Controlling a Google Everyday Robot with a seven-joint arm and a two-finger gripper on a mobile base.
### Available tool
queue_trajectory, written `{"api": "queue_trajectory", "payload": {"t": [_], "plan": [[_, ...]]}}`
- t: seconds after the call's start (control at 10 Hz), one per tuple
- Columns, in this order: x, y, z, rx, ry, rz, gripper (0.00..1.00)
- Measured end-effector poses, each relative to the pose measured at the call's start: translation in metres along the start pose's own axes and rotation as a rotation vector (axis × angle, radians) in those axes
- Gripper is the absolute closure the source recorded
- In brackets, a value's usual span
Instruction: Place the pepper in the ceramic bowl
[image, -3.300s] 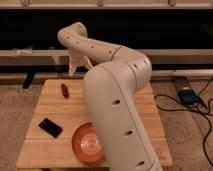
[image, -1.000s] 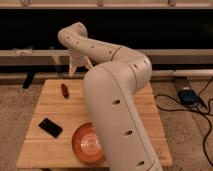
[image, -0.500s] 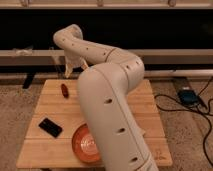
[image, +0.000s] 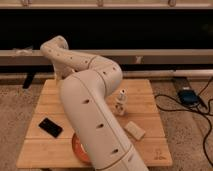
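Observation:
The ceramic bowl (image: 78, 148) is a glossy orange-brown dish at the table's front; only its left rim shows, the rest is behind my arm. The pepper is hidden; my arm covers the back left of the table. My white arm (image: 90, 100) rises from the front, bends at an elbow (image: 55, 48) at the back left and turns down. My gripper (image: 59, 76) hangs below that elbow, over the table's back left edge, mostly behind the arm.
On the wooden table (image: 150, 112) a flat black rectangular object (image: 50, 127) lies at the front left. A small white bottle (image: 120, 102) stands at the centre right and a beige block (image: 135, 130) lies in front of it. Cables and a blue device (image: 188, 95) lie on the floor to the right.
The arm has swung left. The arm now covers the pepper, which showed at the back left before, and more of the bowl.

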Motion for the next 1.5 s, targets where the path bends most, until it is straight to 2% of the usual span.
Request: {"api": "queue_trajectory", "payload": {"t": [0.1,0.3,0.5,0.6,0.8,1.2,1.5], "plan": [[0.002,0.001,0.011,0.013,-0.011,0.026,0.20],[0.007,-0.001,0.019,0.031,-0.044,0.062,0.20],[0.005,0.008,0.020,0.055,-0.121,0.084,0.20],[0.003,0.012,0.022,0.052,-0.140,0.087,0.20],[0.000,0.017,0.033,0.028,-0.143,0.079,0.20],[-0.007,0.028,0.064,-0.044,-0.094,0.048,0.20],[-0.013,0.033,0.080,-0.061,-0.067,0.026,0.20]]}}
